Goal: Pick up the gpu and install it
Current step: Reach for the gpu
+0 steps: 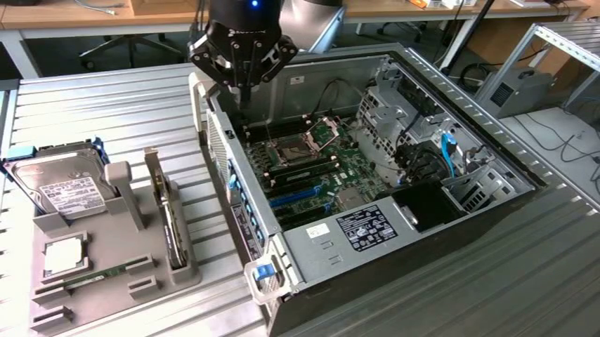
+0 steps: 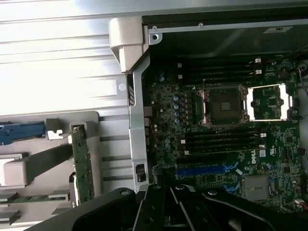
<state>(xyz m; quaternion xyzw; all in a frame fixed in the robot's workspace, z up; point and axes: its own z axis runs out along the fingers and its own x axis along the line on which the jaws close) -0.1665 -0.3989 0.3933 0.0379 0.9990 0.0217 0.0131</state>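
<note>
Black gripper (image 1: pixel 242 91), jaws shut, empty, over metal case (image 1: pixel 422 281), thin flat gpu (image 1: pixel 171 225) upright in grey holder (image 1: pixel 183 270)

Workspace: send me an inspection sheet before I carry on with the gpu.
Surface: slatted metal table with a grey holder on it.
Job's things: gpu on edge in the holder, untouched; open PC case beside the holder.
Clutter: hard drive and RAM stick in the holder.
Grippers: gripper above the case wall nearest the holder, jaws shut, empty.
Cables: blue cable inside the case.
Surroundings: desks, office chair.
</note>
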